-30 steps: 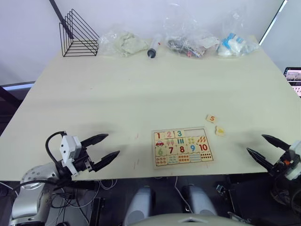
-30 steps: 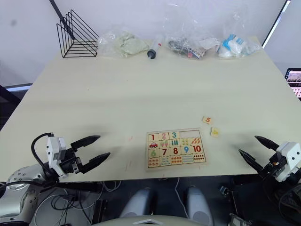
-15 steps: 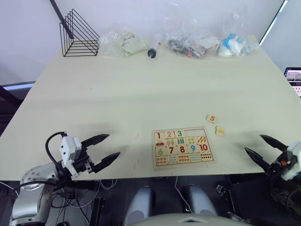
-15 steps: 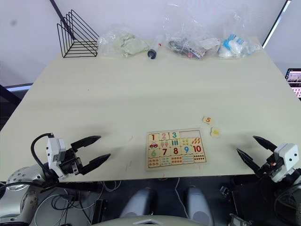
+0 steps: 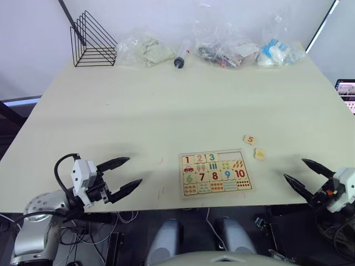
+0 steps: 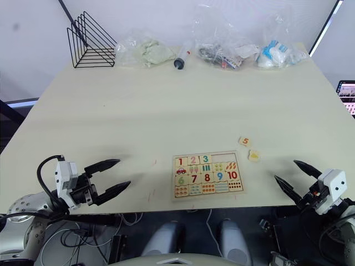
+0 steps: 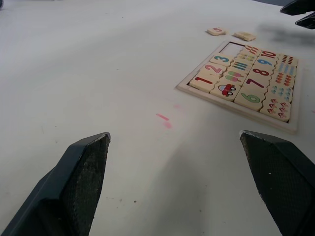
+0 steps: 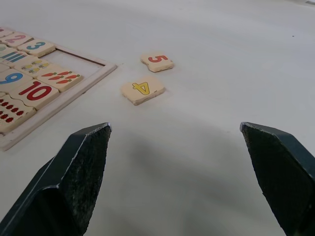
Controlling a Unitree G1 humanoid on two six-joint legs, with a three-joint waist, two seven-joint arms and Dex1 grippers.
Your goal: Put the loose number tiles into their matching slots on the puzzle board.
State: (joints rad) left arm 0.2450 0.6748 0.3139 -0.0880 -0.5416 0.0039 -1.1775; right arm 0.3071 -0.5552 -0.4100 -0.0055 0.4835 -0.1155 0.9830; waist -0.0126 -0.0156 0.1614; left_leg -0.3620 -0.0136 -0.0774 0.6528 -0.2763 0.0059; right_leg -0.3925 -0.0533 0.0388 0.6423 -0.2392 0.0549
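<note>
Both arms hang low at the near table edge. The left gripper [image 5: 121, 173] and right gripper [image 5: 303, 174] gape wide, empty. The puzzle board [image 5: 215, 172] lies between them; tiles 5 [image 5: 249, 139] and 4 [image 5: 259, 153] sit loose just beyond its right corner.

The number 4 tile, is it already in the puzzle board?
No, the 4 tile lies on the table beside the puzzle board.

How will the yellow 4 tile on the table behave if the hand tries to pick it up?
The 4 tile looks like stiff, thin wood, so probably light and rigid. Lying flat on the table, it offers little edge and may slide when nudged.
</note>
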